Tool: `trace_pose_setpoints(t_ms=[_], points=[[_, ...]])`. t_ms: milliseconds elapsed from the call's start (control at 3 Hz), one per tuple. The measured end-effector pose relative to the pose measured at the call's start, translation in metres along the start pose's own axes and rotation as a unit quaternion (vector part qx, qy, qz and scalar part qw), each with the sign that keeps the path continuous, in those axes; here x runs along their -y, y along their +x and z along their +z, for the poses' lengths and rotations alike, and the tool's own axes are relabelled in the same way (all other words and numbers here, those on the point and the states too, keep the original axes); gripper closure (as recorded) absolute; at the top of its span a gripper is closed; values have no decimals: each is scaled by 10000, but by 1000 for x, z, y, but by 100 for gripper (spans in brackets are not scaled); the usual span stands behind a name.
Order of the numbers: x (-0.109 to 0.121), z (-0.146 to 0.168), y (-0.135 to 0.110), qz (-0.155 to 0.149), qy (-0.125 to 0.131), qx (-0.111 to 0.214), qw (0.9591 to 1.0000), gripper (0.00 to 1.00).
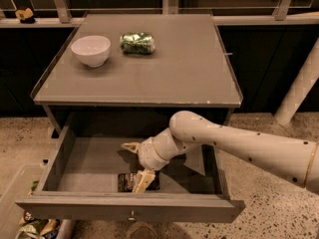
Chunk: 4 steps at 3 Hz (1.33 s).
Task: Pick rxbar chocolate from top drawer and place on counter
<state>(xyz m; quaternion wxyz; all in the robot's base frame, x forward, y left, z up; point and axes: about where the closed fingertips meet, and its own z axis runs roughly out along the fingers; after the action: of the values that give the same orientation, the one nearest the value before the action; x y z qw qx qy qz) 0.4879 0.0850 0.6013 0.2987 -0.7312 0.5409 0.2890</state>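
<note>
The top drawer (pixel 89 158) is pulled open below the counter (pixel 169 68). The rxbar chocolate (pixel 127 181), a dark flat bar, lies on the drawer floor near the front panel. My gripper (pixel 134 166) is inside the drawer, reaching in from the right. It is open: one finger (pixel 130 147) points toward the back, the other finger (pixel 142 180) rests over the bar's right end. The bar's right part is hidden by that finger.
A white bowl (pixel 90 50) and a shiny green can (pixel 137 43) stand on the counter's back left. A clear bin with packets (pixel 25 223) sits on the floor at lower left. A white post (pixel 299 88) stands at the right.
</note>
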Motion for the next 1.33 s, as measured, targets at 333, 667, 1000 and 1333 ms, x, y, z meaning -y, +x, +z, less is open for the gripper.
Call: trace_pose_setpoints(t_ms=[333, 667, 1000, 1333], points=[[0, 0, 0, 0, 0, 0, 10000, 0], [1, 20, 7, 16, -179, 87, 9998, 0], [1, 20, 7, 16, -179, 88, 9998, 0], [1, 20, 7, 16, -180, 88, 9998, 18]])
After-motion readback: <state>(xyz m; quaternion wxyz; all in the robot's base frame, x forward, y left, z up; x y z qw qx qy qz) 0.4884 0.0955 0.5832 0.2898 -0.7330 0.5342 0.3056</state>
